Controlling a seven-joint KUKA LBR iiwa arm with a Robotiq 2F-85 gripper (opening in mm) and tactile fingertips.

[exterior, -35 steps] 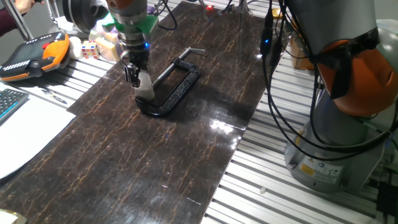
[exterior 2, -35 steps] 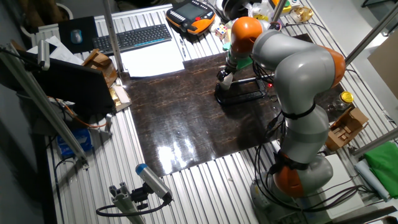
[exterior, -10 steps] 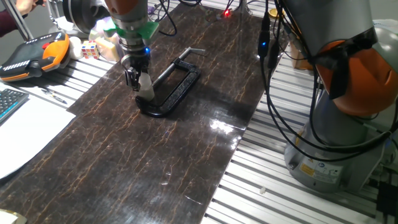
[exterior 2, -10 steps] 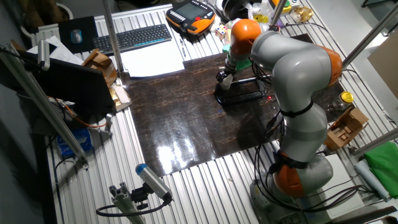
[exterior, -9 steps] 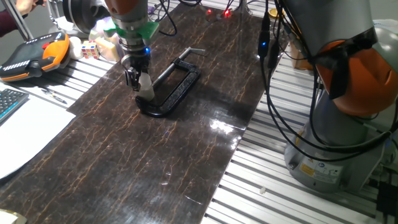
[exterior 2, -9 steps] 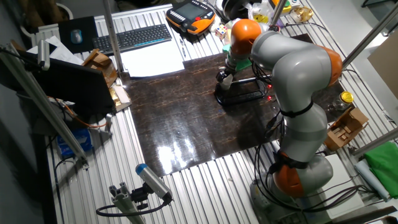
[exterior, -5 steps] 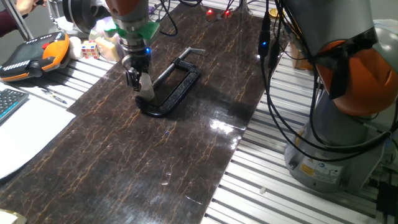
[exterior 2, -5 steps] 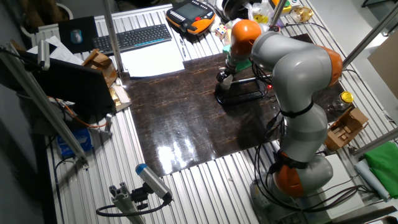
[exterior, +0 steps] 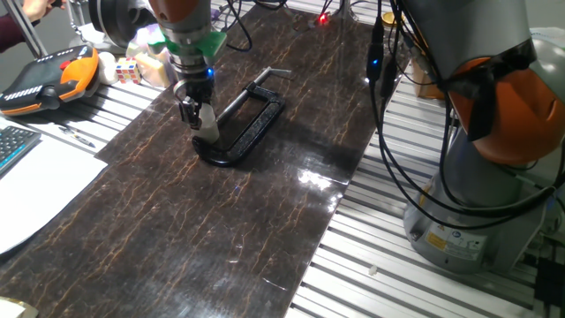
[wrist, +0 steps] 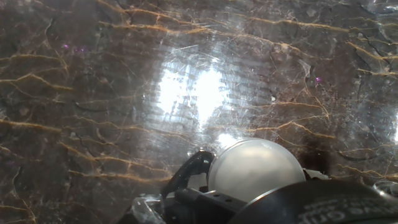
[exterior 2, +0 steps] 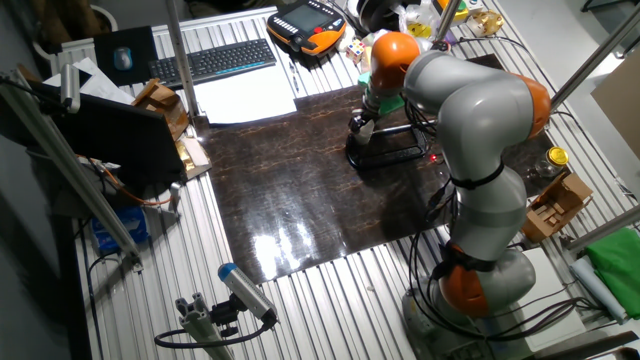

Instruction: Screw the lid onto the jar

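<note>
The small whitish jar [exterior: 208,130] stands on the dark table, against the bent end of the black C-clamp [exterior: 250,125]. My gripper [exterior: 195,113] is right above the jar with its fingers down around the jar's top. In the hand view the round greyish-white lid [wrist: 253,168] fills the space between my dark fingers [wrist: 189,176], seen from above, and hides the jar under it. The gripper is still wide open around the lid. In the other fixed view the gripper [exterior 2: 363,124] and the jar [exterior 2: 366,131] show small, partly hidden by the arm.
The C-clamp also shows in the other fixed view [exterior 2: 392,154]. An orange teach pendant [exterior: 46,78], dice and small items lie at the table's far left edge. White paper [exterior: 35,190] and a keyboard [exterior 2: 213,61] lie to the side. The robot base [exterior: 494,159] stands at the right.
The hand has stayed still in place over the jar. The jar and the C-clamp have not moved.
</note>
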